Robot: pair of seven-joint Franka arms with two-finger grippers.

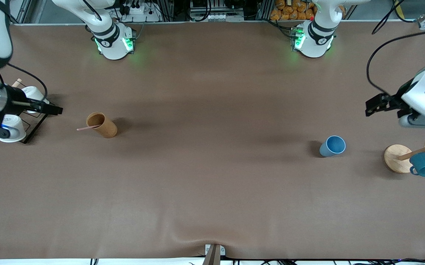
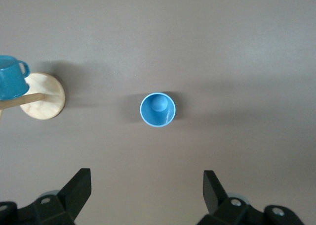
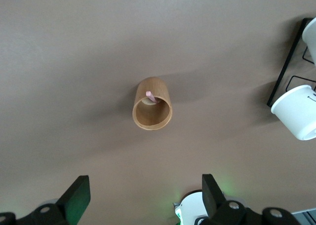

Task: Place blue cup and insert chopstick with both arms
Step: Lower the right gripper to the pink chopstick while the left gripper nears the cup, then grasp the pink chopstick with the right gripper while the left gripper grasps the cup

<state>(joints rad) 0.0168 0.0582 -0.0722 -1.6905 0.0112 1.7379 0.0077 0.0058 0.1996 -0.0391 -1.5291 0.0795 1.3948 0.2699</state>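
Blue cup (image 1: 332,146) upright on desk (image 1: 212,184). Chopstick (image 1: 88,128) apparently in brown cylinder (image 1: 101,125). Left pincer (image 2: 147,191) above cup — released; right pincer (image 3: 146,194) over cylinder — released.

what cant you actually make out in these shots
- Chopstick: its lower end is hidden inside the brown cylinder in the front and right wrist views.
- Teal mug: cut off by the left wrist view's edge.
- Left tool and right tool: only the fingers show at each wrist view's edge; both open.
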